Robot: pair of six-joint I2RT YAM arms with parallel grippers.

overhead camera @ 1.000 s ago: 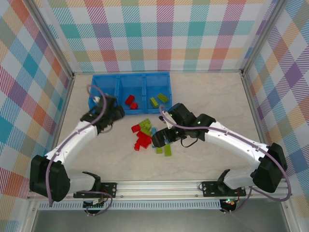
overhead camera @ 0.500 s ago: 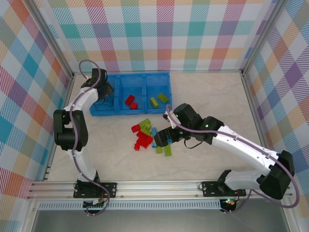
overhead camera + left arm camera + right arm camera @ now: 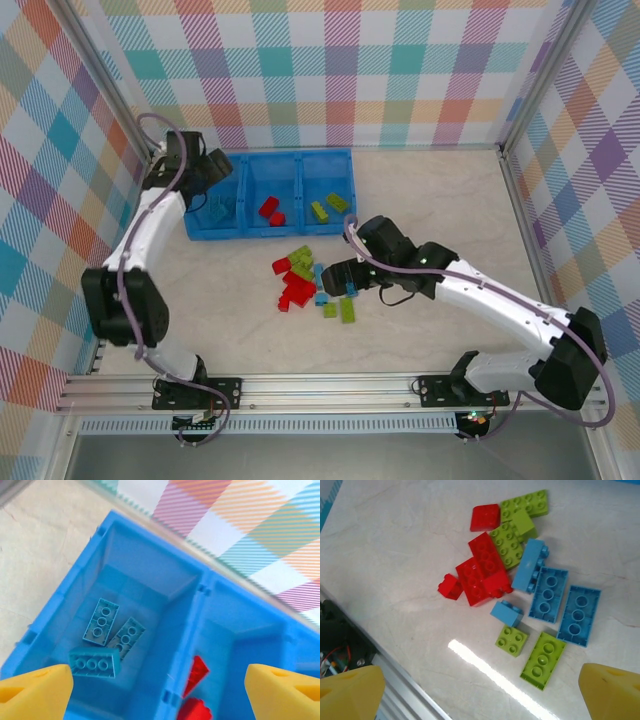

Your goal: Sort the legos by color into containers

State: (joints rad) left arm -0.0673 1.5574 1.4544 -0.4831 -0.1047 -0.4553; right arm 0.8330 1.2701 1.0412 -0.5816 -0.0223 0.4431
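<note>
The bright blue tray (image 3: 270, 156) lies at the back of the table. My left gripper (image 3: 218, 178) hangs open and empty over its left compartment, where three light blue bricks (image 3: 101, 621) lie. In the left wrist view the left gripper (image 3: 160, 692) has its yellow fingertips (image 3: 35, 690) wide apart. Red bricks (image 3: 197, 672) sit in the middle compartment and lime green ones (image 3: 328, 207) in the right. Loose red (image 3: 482, 575), lime green (image 3: 512, 535) and light blue (image 3: 549, 594) bricks form a pile mid-table. My right gripper (image 3: 335, 274) hovers open over the pile's near right side; in its wrist view the right gripper (image 3: 480, 692) holds nothing.
A small lime brick (image 3: 512, 640) and a long lime brick (image 3: 543, 660) lie apart at the pile's near edge. The metal rail (image 3: 395, 690) of the table's front edge is close by. Checked walls (image 3: 340, 70) enclose the table on three sides.
My left arm swung from in front of the tray to above its left compartment. My right gripper shifted slightly away from the pile's near edge.
</note>
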